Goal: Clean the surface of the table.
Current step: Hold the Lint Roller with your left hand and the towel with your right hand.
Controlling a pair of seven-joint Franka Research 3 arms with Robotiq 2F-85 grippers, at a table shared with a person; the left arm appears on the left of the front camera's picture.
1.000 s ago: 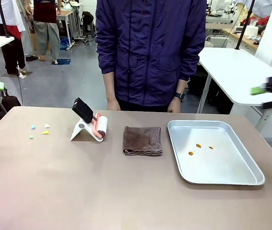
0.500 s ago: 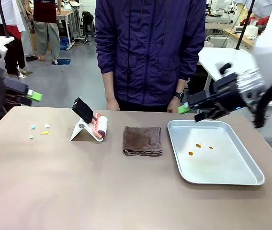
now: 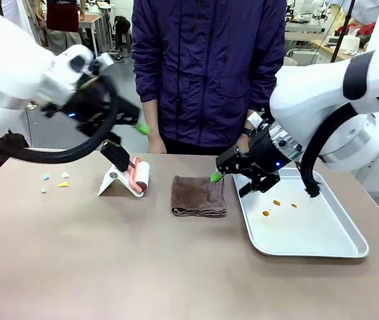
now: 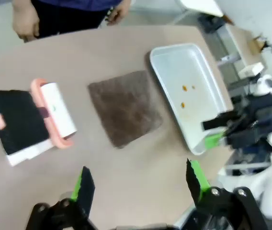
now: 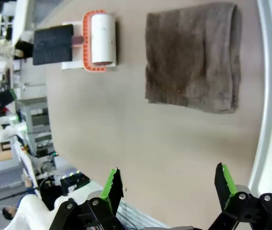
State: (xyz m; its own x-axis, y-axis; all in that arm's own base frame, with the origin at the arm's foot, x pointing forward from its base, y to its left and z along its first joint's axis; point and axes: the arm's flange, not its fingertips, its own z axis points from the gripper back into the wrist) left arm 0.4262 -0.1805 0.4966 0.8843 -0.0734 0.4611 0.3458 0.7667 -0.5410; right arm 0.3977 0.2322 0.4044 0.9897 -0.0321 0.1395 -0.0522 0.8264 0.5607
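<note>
My left pincer [image 4: 139,168] and right pincer [image 5: 168,170] gape empty over the table [image 3: 109,253], brown cloth [image 5: 191,57] ahead of each.

No legible text, labels, brands, numbers or signs on anything visible.

On my remote feed I counted one beige table [image 3: 109,267], one metal tray [image 3: 309,230] holding three small orange spots [image 3: 276,203], one folded brown cloth [image 3: 199,195], one lint roller [image 3: 141,177] resting on one white stand [image 3: 113,181], four small paper scraps [image 3: 63,184], and one person [image 3: 209,73] standing opposite.
</note>
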